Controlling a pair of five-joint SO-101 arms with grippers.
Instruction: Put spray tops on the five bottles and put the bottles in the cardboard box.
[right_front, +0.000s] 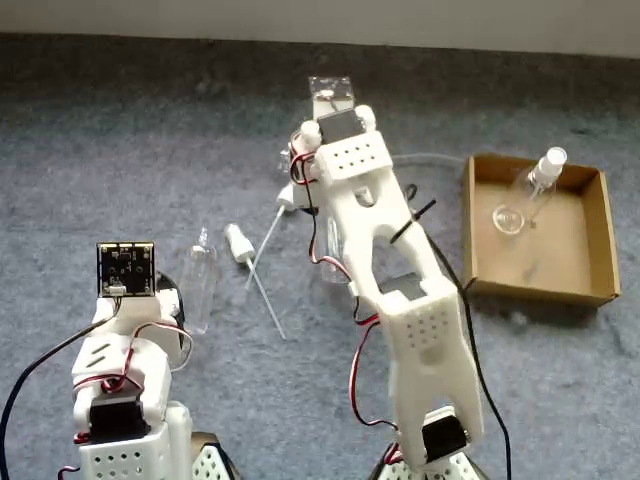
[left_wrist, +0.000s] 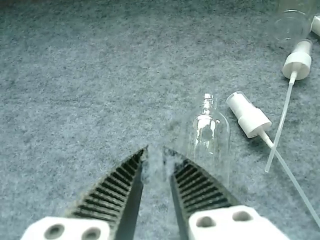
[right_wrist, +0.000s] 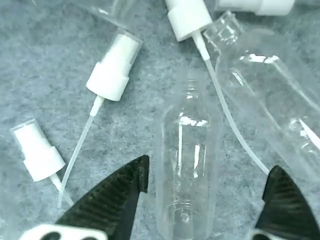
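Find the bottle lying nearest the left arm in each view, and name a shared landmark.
High view: the bottle lies lower left, beside the left arm.
Left wrist view: bottle just past the left gripper, neck pointing away.
Right wrist view: cannot tell which bottle, if any, is it.
Shared landmark: the spray top beside its neck.

To my right the open cardboard box (right_front: 470, 225) holds one capped bottle (right_front: 525, 195), clear with a white sprayer head, standing upright. Ahead of me clear uncapped bottles (right_wrist: 187, 170) lie sideways on the grey worktop (right_front: 120, 150) among loose white spray tops (right_wrist: 112, 70) with long tubes.
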